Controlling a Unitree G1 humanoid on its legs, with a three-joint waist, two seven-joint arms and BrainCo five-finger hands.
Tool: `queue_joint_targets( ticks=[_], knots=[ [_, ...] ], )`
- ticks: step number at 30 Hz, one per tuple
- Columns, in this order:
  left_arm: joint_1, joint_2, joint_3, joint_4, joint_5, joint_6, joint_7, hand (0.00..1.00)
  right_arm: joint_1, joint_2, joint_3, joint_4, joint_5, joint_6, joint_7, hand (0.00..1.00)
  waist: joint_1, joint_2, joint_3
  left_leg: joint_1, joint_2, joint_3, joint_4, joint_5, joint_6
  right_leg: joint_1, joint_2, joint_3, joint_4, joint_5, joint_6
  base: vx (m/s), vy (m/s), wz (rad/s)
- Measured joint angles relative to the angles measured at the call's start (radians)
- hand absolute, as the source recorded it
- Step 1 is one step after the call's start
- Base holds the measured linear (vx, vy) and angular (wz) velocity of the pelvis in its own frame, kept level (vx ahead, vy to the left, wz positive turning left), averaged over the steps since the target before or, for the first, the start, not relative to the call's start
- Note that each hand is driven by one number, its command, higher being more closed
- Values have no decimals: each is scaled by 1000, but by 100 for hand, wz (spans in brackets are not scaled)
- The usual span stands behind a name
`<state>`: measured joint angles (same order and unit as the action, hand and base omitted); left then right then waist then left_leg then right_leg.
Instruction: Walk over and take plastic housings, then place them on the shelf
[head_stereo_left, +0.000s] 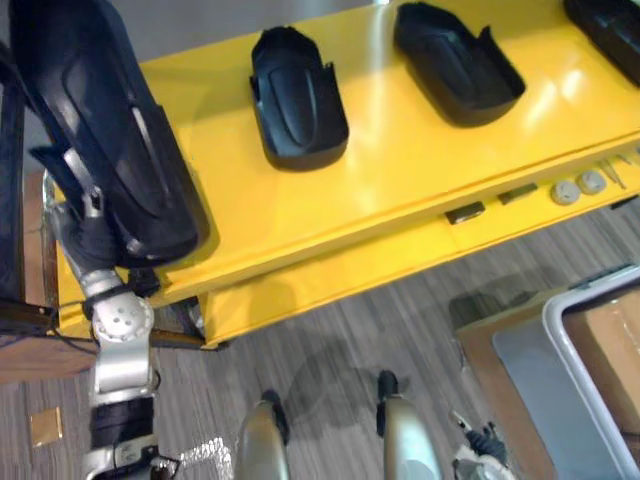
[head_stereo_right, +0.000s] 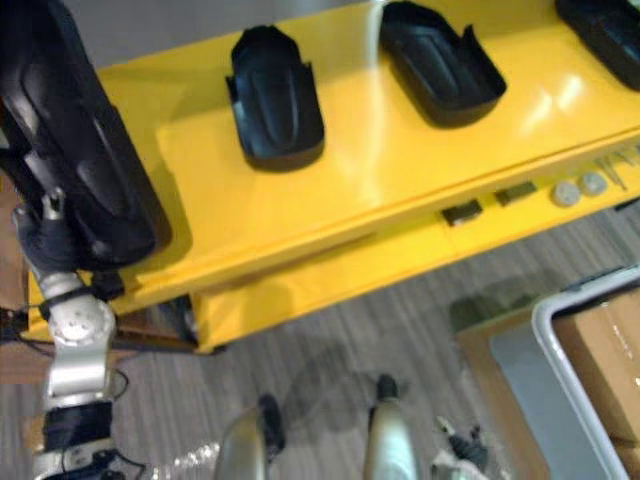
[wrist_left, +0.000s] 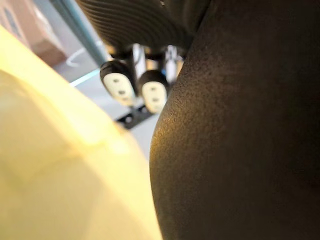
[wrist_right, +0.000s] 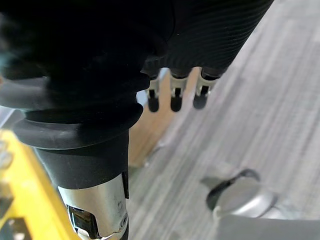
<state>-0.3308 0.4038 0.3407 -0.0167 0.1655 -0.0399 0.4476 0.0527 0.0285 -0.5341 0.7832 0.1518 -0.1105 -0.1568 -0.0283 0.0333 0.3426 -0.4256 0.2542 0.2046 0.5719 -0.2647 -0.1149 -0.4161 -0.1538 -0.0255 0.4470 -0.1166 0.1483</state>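
Note:
A large black plastic housing (head_stereo_left: 110, 140) is held tilted over the left end of the yellow shelf (head_stereo_left: 400, 170), its lower end near the shelf's front edge. My left hand (head_stereo_left: 85, 205) grips it from below, fingers (wrist_left: 152, 95) curled against its dark textured wall (wrist_left: 240, 150). Two more black housings (head_stereo_left: 297, 98) (head_stereo_left: 455, 62) lie hollow side up on the shelf top, and a third (head_stereo_left: 610, 30) shows at the far right corner. My right hand (wrist_right: 172, 95) hangs over the wood-grain floor with straight fingers and holds nothing.
A lower yellow ledge carries small dark blocks (head_stereo_left: 465, 212) and two grey discs (head_stereo_left: 578, 188). A white-rimmed bin with a cardboard box (head_stereo_left: 600, 350) stands on the floor at the right. A dark metal frame (head_stereo_left: 20, 340) stands at the shelf's left end.

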Motion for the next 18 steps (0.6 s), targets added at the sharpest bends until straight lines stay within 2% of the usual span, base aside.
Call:
queue_joint_targets(
  ticks=[3, 6, 9, 14, 18],
  knots=[
    [-80, 62, 1, -3, -16, 8, -1, 100, -4, -2, 21, -38, 1, 2, 0, 0, 19, -6, 6, -13, 4, -1, 11, 10, -3, -6, -5, -9, 24, -5, 4, 47, -11, 19],
    [-155, 122, 1, -2, -42, 27, -16, 100, -15, -2, 21, -70, 1, 2, 1, 0, 23, -6, 24, -17, 4, 0, 18, 12, -4, -3, -16, -29, 33, -5, 5, 59, 3, 18],
    [-273, 183, -12, 33, -42, 28, -34, 100, -22, -7, 42, -73, 3, 3, 3, 0, 30, -7, 46, -29, 8, 13, 25, 16, -4, -4, -22, -39, 34, -6, 5, 34, 2, 13],
    [-514, 261, -113, 248, -42, 46, -82, 100, -21, -6, 89, -69, 31, 5, 7, 0, 35, -7, 47, -27, 7, 23, 9, 29, -9, -4, -28, -52, 30, -6, 5, 6, -20, 4],
    [-624, 267, -165, 379, -42, 48, -135, 100, -19, -6, 98, -67, 44, 6, 19, 0, 34, -7, 47, -19, 10, 25, -10, 42, -15, -4, -31, -55, 26, -6, 4, -2, -47, 1]
  ],
)
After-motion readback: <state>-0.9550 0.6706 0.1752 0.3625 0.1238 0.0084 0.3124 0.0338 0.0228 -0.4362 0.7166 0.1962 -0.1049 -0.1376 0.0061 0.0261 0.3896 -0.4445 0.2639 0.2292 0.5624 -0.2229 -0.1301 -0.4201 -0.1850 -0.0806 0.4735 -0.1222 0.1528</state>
